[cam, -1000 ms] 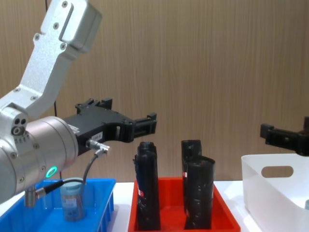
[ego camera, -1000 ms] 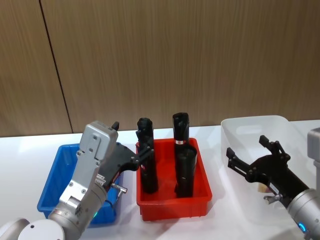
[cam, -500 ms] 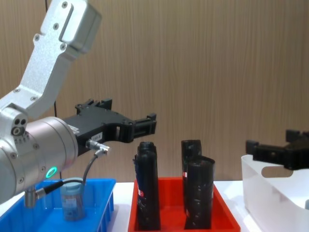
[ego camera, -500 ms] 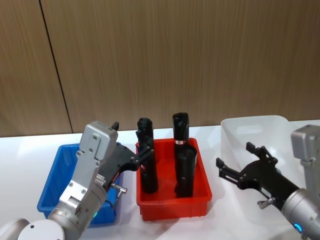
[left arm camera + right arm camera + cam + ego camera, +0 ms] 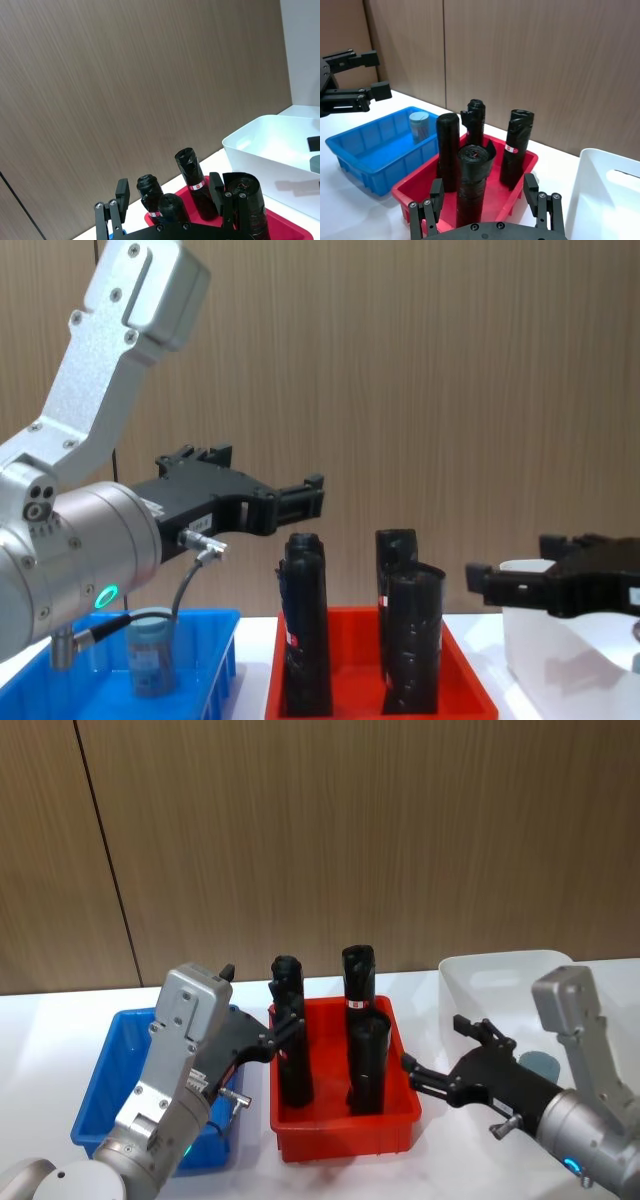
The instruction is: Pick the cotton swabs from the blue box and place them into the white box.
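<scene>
One cotton swab jar (image 5: 419, 125) stands upright in the blue box (image 5: 375, 150) at the far left. A second jar (image 5: 538, 1065) already rests in the white box (image 5: 500, 975) on the right. The left gripper (image 5: 298, 502), jaws parted and holding nothing, hangs above the blue box's right edge, so the jar lies below and slightly left of it, the nearer arm. The right gripper (image 5: 445, 1055) is spread open and empty between the red tray (image 5: 340, 1130) with its black rolls (image 5: 368, 1060) and the white box, well apart from the blue box.
</scene>
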### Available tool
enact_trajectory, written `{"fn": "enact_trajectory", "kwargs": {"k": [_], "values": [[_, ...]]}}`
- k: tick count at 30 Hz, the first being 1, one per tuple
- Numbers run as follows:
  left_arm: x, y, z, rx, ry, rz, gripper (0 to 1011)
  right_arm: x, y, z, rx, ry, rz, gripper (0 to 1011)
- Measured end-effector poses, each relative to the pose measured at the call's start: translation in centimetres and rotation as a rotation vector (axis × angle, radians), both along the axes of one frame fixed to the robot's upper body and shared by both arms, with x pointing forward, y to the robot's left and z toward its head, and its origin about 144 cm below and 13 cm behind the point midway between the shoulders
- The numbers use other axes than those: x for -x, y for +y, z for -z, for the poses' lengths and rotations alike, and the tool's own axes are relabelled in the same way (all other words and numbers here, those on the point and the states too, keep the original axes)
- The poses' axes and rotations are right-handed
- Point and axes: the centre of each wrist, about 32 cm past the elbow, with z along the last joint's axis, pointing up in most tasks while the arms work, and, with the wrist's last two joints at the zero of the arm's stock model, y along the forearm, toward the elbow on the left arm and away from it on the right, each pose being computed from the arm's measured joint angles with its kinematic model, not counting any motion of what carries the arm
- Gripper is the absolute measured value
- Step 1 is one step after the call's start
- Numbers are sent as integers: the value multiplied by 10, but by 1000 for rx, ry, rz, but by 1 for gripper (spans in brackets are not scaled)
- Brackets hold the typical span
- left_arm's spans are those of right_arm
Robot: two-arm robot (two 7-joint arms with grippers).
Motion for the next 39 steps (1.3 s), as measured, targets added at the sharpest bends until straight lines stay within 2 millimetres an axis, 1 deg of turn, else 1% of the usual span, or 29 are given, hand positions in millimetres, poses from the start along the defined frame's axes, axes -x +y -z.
{"fn": "enact_trajectory", "kwargs": {"k": [13, 25, 39], "values": [[0, 0, 0, 0, 0, 0, 1004, -25, 7, 3, 33, 37, -61, 1001], [0, 0, 0, 0, 0, 0, 1004, -49, 16, 8, 44, 76, -68, 1002], [0, 0, 0, 0, 0, 0, 1004, -69, 29, 13, 56, 105, -96, 1001]]}}
